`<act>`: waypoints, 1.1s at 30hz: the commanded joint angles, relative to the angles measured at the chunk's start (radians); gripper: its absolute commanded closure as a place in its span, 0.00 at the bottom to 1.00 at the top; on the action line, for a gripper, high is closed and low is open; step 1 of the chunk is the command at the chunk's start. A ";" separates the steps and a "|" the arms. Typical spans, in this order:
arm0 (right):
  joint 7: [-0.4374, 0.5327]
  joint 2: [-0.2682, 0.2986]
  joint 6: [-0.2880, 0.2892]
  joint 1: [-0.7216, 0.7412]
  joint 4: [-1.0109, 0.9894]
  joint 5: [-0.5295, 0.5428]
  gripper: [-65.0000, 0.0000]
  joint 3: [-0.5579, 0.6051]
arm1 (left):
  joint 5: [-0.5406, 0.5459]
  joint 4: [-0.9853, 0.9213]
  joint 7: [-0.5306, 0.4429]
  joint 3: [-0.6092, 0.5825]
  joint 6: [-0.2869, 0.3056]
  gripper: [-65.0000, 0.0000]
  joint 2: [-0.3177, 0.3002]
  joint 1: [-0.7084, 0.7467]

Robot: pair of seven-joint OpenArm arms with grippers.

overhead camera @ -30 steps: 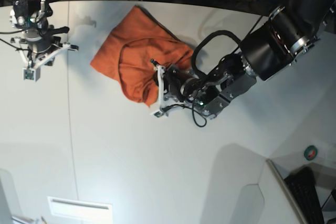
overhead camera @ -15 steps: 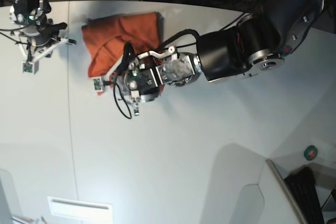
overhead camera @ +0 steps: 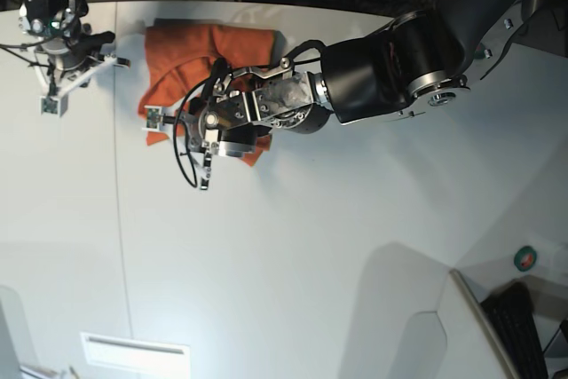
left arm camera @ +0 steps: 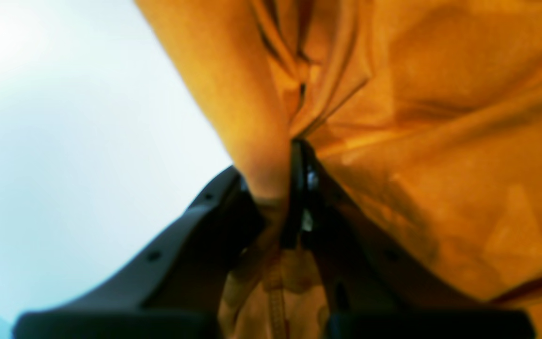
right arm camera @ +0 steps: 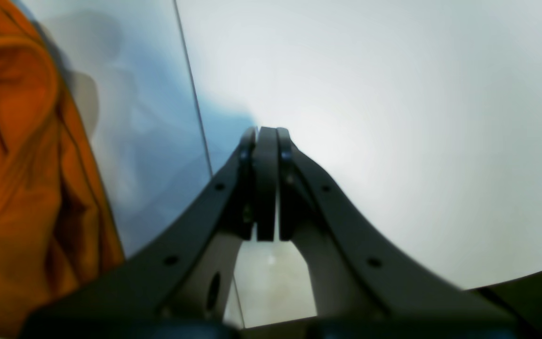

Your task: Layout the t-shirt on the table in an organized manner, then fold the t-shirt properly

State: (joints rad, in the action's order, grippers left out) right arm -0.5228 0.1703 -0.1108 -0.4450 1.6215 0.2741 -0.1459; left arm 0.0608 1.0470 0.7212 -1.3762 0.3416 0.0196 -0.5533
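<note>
Two claws show over the smooth white surface (overhead camera: 293, 255) with its thin dark seam line (overhead camera: 118, 175). By the surface's far left corner in the base view, the right claw (overhead camera: 55, 99) hangs clenched, its dark fingers (right arm camera: 265, 183) pressed flat together with nothing between them, just to the left of the seam. Beside it, near the far edge, lies the crumpled orange cloth t-shirt (overhead camera: 177, 64), bunched rather than spread. The left claw (overhead camera: 153, 118), at the end of the bulky black arm (overhead camera: 399, 64) reaching in from the far right, is clamped on a fold of the t-shirt at its near left edge; the wrist view shows cloth pinched between the dark fingers (left arm camera: 299, 188).
</note>
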 commanded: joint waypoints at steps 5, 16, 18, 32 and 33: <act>0.014 0.008 0.001 -0.002 0.013 -0.002 1.00 -0.007 | 0.003 0.022 -0.012 0.008 0.001 1.00 0.013 -0.026; 0.014 0.008 0.001 0.002 0.013 -0.002 1.00 -0.005 | 0.004 0.025 -0.007 0.116 0.100 1.00 0.015 -0.020; 0.014 0.008 0.001 0.002 0.013 -0.002 1.00 -0.004 | 0.003 0.040 -0.007 0.157 0.135 0.97 0.015 -0.021; 0.014 0.008 0.001 0.004 0.013 -0.002 1.00 -0.002 | 0.003 0.066 0.047 0.219 0.205 0.17 0.013 -0.043; 0.014 0.008 0.001 0.004 0.013 -0.002 1.00 -0.002 | 0.003 0.077 0.067 0.246 0.205 0.18 0.013 -0.049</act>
State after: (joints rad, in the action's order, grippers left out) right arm -0.5240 0.1699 -0.1108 -0.4442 1.6207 0.2749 -0.1459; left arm 0.0681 1.1019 0.8005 -1.1431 0.5549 0.0212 -0.5621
